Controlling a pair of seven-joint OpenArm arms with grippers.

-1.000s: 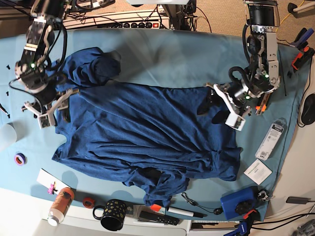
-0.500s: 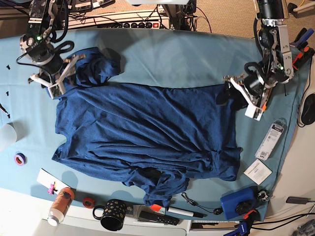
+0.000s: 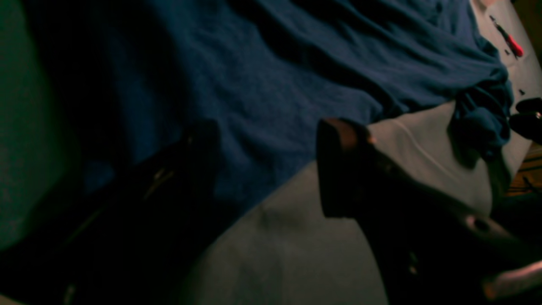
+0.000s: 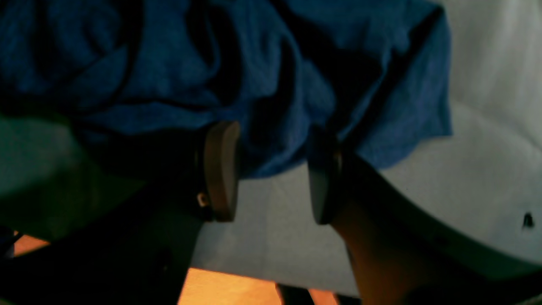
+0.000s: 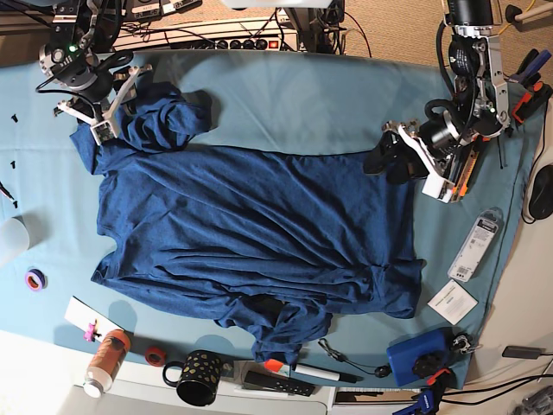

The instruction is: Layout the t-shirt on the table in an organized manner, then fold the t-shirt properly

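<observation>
The navy t-shirt (image 5: 259, 225) lies spread and wrinkled across the teal table (image 5: 302, 95), with one sleeve bunched at the far left corner and the other crumpled near the front edge. My right gripper (image 5: 117, 104) hovers open at that bunched sleeve. In the right wrist view its fingers (image 4: 220, 169) straddle the fabric edge (image 4: 271, 106) above the table (image 4: 465, 148). My left gripper (image 5: 415, 162) stands open at the shirt's right edge. In the left wrist view the gripper (image 3: 269, 140) frames the shirt's edge (image 3: 275, 63) where it meets the table (image 3: 296, 245).
Along the front edge stand a black mug (image 5: 199, 378), an orange bottle (image 5: 105, 359), a marker (image 5: 315, 372) and a blue box (image 5: 419, 356). A white package (image 5: 478, 245) and card (image 5: 452, 301) lie at the right. A tape roll (image 5: 34, 279) sits at the left.
My right gripper has travelled toward the far left corner, to the bunched sleeve, and the shirt's corner there has come into view. My left gripper swung out to the right, then came back toward the shirt's edge.
</observation>
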